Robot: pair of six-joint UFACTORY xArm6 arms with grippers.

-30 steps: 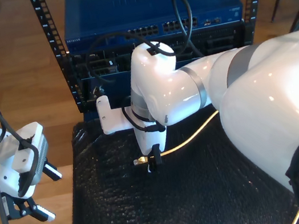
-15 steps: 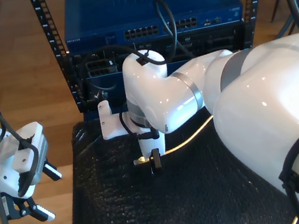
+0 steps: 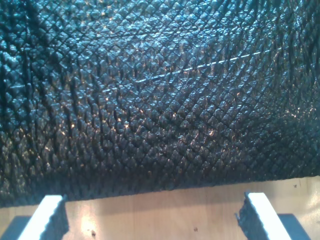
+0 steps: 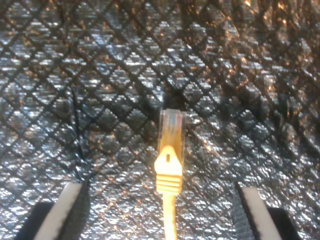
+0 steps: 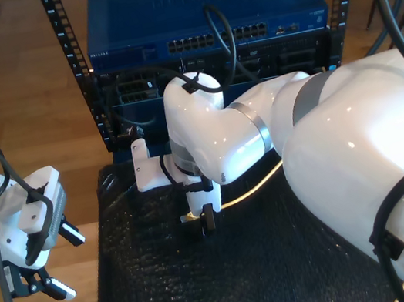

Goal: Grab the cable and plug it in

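Spread wide, my second gripper [image 4: 162,210] hung just above the cable [image 4: 169,165], which lay on the black mat [image 5: 269,264]. Beside that mat, my first gripper [image 3: 150,220] was open too.

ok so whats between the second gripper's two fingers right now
In the second wrist view, the cable plug lies on the black mat between my second gripper's open fingers, touching neither.

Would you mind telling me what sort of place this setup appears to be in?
Probably a robotics lab or test bench for network cabling: a blue network switch sits in a metal rack, a black padded mat lies before it, and the cable lies on that mat.
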